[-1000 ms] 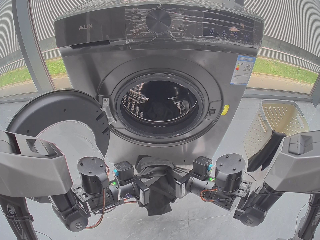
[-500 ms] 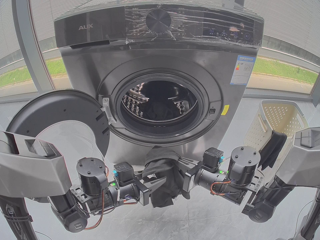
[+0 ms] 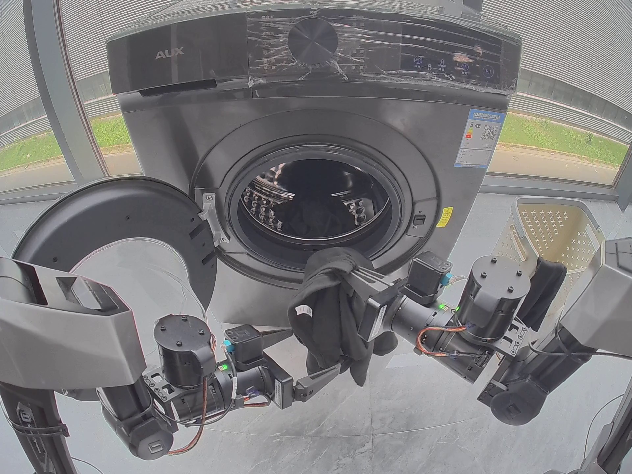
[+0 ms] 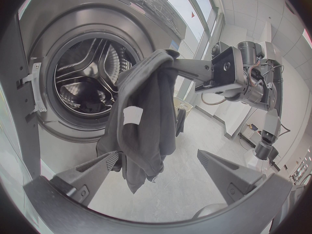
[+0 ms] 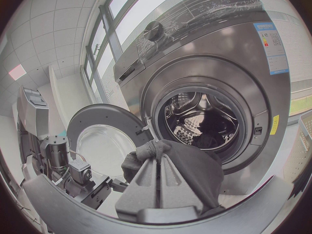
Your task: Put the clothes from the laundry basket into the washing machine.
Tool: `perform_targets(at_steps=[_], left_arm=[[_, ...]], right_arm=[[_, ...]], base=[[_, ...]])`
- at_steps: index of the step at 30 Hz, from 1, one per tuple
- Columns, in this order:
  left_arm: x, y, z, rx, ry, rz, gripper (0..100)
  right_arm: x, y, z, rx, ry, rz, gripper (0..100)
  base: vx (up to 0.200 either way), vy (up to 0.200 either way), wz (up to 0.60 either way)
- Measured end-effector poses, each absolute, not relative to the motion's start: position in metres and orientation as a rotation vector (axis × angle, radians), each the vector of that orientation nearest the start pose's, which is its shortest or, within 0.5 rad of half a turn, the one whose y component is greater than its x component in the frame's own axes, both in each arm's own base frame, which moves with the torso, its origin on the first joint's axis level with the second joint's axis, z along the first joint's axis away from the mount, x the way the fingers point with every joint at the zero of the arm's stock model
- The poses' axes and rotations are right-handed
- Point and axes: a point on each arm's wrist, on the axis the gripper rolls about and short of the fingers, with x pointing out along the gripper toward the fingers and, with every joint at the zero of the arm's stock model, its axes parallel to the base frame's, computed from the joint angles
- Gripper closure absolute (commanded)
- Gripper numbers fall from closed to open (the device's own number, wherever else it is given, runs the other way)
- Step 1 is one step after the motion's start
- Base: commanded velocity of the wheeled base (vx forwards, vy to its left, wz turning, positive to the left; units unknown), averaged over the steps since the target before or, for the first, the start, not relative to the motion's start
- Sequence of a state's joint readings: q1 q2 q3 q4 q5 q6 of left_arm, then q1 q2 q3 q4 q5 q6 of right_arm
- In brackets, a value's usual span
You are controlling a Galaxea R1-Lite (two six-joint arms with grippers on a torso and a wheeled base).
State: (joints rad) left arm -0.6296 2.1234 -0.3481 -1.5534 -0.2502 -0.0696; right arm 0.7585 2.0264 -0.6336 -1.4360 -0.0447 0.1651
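My right gripper point(image 3: 351, 271) pinches a black garment point(image 3: 329, 311) before the washing machine point(image 3: 197, 133); my left gripper point(image 3: 315, 349) gapes empty over the grey tiled floor point(image 3: 395, 429).

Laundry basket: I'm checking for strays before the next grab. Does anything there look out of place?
Yes: a dark garment hangs over the laundry basket at its near rim, draped down the outside rather than lying inside. The right tool grips a separate black shirt before the washer.

Matt cloth garment point(image 3: 327, 320), glossy metal drum point(image 3: 261, 207)
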Motion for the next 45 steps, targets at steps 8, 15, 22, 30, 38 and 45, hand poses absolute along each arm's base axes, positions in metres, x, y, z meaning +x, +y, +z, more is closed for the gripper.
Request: perform_targets(at_steps=[8,15,22,30,38,45], left_arm=[[0.239,-0.175,0.038,-0.015,0.284,-0.847,0],[0.235,-0.173,0.034,-0.028,0.321,-0.876,0],[0.224,-0.171,0.032,-0.095,0.391,-0.989,0],[0.222,-0.173,0.033,-0.194,0.449,-1.015,0],[0.23,-0.18,0.026,-0.183,0.444,-0.986,0],[0.243,-0.188,0.019,-0.184,0.418,-0.94,0]], right_arm=[[0.25,0.231,0.12,0.181,0.0,0.693,100],[0.25,0.231,0.12,0.182,-0.001,0.691,100],[0.251,0.23,0.12,0.182,-0.002,0.686,100],[0.253,0.23,0.119,0.182,-0.001,0.683,100],[0.253,0.231,0.118,0.182,0.002,0.684,100],[0.251,0.233,0.118,0.184,0.004,0.69,100]], base=[[0.0,0.0,0.0],[0.0,0.0,0.0],[0.0,0.0,0.0],[0.0,0.0,0.0],[0.0,0.0,0.0],[0.0,0.0,0.0]])
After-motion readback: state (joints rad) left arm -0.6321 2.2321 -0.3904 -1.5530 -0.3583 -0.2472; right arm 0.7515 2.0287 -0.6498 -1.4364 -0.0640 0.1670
